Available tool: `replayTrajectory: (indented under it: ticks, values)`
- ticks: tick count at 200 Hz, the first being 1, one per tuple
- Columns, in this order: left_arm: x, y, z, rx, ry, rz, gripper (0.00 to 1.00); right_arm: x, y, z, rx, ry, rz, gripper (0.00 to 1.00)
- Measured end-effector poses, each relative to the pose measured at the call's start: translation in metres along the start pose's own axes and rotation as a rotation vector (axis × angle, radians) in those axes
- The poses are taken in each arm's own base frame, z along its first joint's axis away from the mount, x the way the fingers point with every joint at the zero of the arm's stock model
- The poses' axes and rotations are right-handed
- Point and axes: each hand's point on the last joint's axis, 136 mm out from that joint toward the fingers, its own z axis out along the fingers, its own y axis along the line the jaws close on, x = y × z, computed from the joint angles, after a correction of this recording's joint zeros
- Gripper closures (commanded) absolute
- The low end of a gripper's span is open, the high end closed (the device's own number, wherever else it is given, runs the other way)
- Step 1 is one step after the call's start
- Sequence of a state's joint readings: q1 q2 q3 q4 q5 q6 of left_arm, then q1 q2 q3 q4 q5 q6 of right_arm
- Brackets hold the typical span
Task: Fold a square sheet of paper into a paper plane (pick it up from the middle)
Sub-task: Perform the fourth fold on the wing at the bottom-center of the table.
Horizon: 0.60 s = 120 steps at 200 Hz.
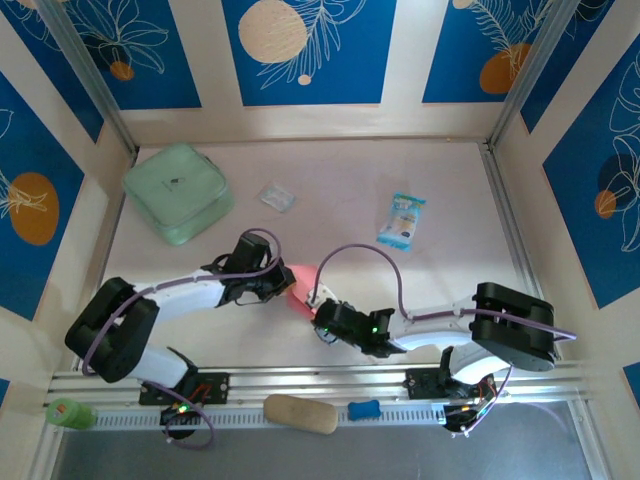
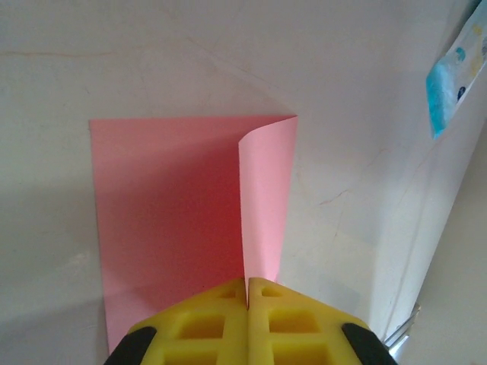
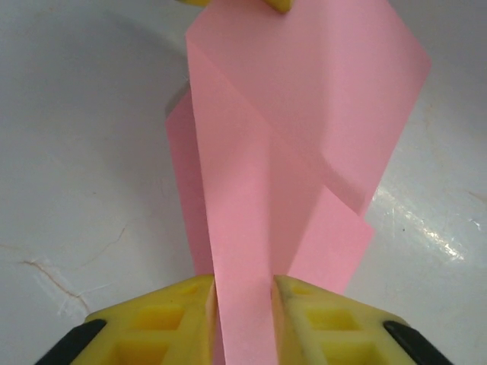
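Salmon-pink paper [image 2: 167,205], one square sheet, is being held just above the white table [image 1: 450,270] near its middle, between the two grippers and closer to the arm bases than to the far wall. It is being kept partly folded. In the left wrist view one flap is being curled upward along the right side while the rest is lying flat. In the right wrist view several overlapping layers with slanted creases are being shown.

Two arms are being reached inward from the near edge, one from each side. One mint-green pouch [image 1: 178,192] is lying at the far left corner of the table, well apart from the sheet.

One left gripper [image 2: 247,293] is being kept clamped on the near edge of the paper, its two yellow fingers [image 2: 205,323] pressed together with the sheet pinched in the seam. One right gripper [image 3: 243,285] is being held with its two fingers [image 3: 163,315] apart, a strip of the paper running through the gap. Whether the pads are pressing on that strip cannot be told.

One blue-and-white snack packet [image 1: 402,220] is lying beyond the right gripper. One small clear wrapper [image 1: 277,196] is lying between pouch and packet.
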<state>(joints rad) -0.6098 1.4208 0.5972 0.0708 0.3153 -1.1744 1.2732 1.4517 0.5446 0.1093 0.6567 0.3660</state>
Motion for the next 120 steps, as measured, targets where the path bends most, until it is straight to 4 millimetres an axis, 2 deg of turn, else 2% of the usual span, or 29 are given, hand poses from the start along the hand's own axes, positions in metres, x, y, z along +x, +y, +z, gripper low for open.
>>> replayTrajectory:
  ticks: [50, 94, 120]
  values:
    - [-0.0012, -0.0033, -0.0035, 0.009, -0.01, -0.006, 1.0, -0.0038, 0.0008, 0.0025, 0.061, 0.001, -0.06, 0.61]
    - [-0.0011, -0.0034, -0.0035, 0.009, -0.01, -0.017, 1.0, -0.0015, -0.0012, 0.0058, 0.098, 0.01, -0.082, 0.61]
    - [-0.0013, -0.0034, -0.0035, 0.01, -0.01, -0.018, 1.0, 0.0028, -0.0024, 0.0086, 0.11, 0.024, -0.092, 0.67]
